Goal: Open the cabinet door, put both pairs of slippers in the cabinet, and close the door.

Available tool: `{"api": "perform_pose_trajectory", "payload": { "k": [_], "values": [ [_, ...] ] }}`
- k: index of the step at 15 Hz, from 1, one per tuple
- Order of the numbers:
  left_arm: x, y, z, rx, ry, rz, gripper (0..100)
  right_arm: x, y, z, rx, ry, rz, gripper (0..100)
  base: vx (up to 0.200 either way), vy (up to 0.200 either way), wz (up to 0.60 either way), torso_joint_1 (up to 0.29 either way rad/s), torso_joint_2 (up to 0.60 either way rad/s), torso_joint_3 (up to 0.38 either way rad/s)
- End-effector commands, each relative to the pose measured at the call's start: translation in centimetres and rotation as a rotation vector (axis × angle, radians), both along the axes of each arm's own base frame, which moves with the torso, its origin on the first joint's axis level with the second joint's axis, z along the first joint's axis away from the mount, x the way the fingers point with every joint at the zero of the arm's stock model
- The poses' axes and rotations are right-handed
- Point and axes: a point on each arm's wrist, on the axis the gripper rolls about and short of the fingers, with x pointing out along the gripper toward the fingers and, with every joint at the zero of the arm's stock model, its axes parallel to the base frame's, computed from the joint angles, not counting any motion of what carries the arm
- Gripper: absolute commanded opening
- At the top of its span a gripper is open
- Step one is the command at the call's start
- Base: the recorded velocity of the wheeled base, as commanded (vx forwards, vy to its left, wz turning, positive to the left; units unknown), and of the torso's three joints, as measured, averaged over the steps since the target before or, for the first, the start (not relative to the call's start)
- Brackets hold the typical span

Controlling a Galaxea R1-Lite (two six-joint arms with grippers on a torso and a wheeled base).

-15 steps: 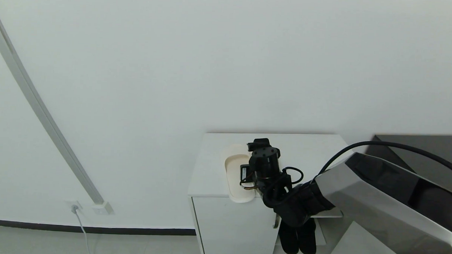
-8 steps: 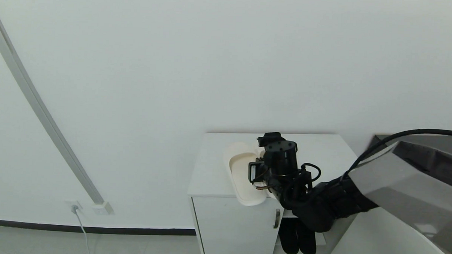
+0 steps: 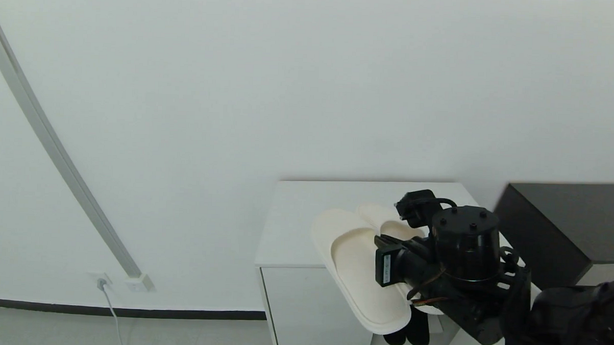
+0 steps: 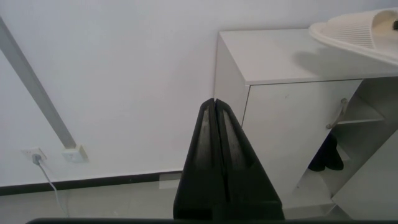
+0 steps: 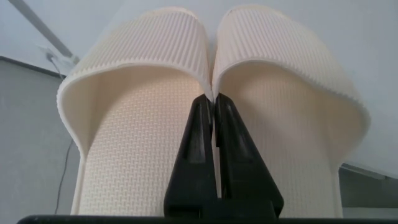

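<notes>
Now the right gripper (image 5: 213, 106) pinches the 2 cream slippers (image 3: 355, 258) above the cabinet (image 3: 292, 228), the left gripper (image 4: 215, 112) clenched empty

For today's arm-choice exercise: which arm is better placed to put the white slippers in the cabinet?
Right. The right gripper is shut on the white slippers in front of the cabinet; the left gripper is shut and empty, farther off.

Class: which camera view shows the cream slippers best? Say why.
The right wrist view: both cream slippers show side by side, the right gripper with jaws shut on their inner edges. The head view shows them partly behind the gripper; the left wrist view catches one end.
</notes>
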Motion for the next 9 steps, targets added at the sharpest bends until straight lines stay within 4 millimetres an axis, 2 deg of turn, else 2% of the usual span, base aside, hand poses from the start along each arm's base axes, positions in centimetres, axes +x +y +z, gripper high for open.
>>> {"api": "perform_pose_trajectory", "payload": {
  "k": [1,9],
  "values": [
    [0.01,0.0,0.0,-0.001,0.001,0.0,0,-0.94,-0.54,1.09,0.023,-0.021,0.011,0,0.0,0.0,0.0,0.0,0.0,0.0],
    [0.01,0.0,0.0,0.002,0.001,0.0,0,-1.46,0.15,0.29,0.002,-0.003,0.037,0,0.0,0.0,0.0,0.0,0.0,0.0]
  ]
}}
